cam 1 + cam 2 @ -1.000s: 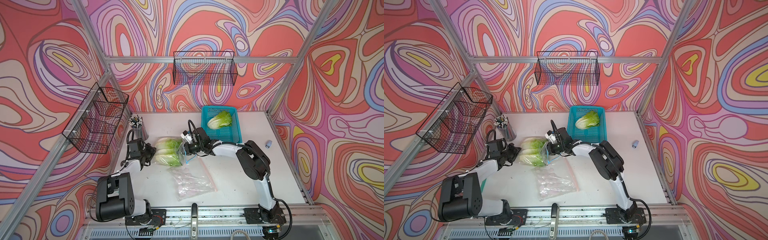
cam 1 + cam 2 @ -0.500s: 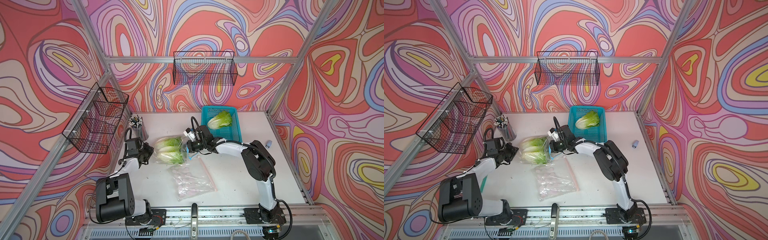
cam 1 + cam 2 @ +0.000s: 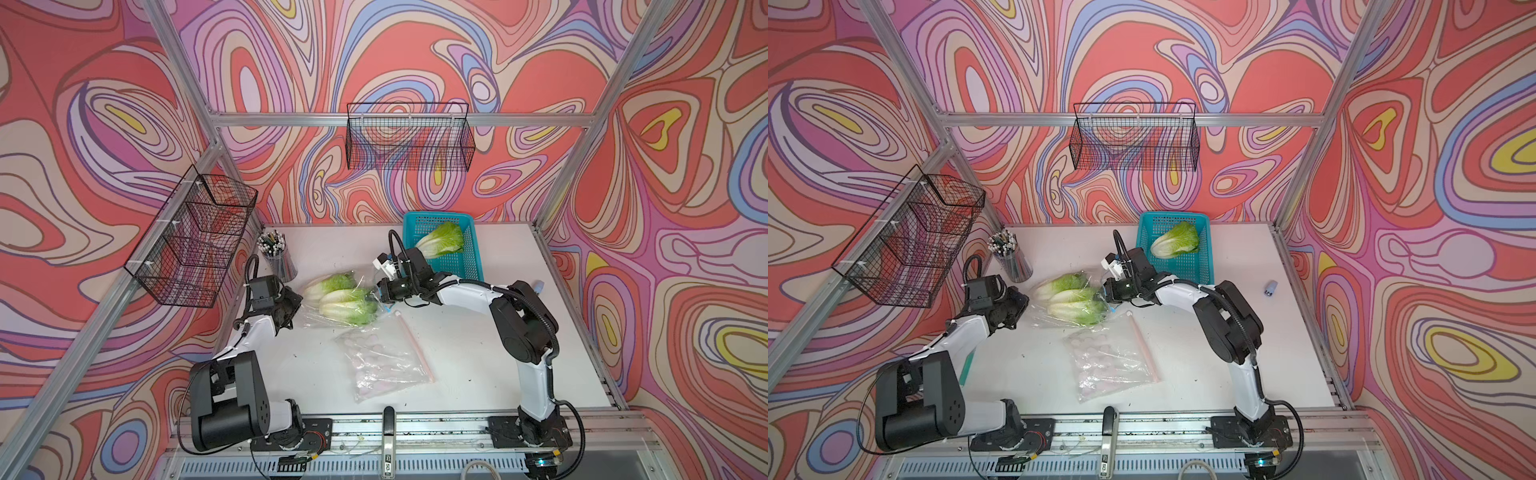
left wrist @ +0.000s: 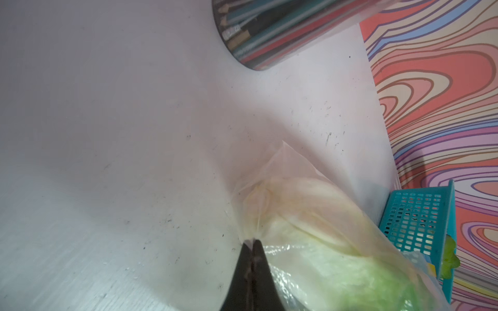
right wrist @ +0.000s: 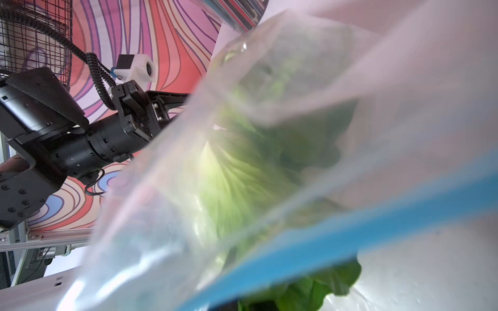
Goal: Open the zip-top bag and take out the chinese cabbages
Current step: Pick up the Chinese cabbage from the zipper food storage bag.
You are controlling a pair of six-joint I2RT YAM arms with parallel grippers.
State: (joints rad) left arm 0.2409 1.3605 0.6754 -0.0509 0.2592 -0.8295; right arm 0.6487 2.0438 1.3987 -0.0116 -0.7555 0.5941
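The left gripper (image 4: 252,241) pinches the bag (image 3: 320,322) by its closed end, so the right gripper (image 3: 380,296), shut at its mouth, can pull cabbages (image 3: 347,305) out.

Clear plastic zip-top bag (image 3: 316,318) of green-and-white chinese cabbages (image 3: 347,306), now lifted slightly, tauter between your left gripper (image 4: 252,245) and right gripper (image 3: 380,293).

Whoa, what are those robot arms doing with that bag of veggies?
The robot is holding a clear zip-top bag at both ends, with two cabbages inside. The left gripper is pinched shut on the bag's closed end. The right gripper is shut at the open end by the blue zip strip, where a leaf pokes out. One cabbage lies in the blue basket. A second bag lies flat on the table nearby.
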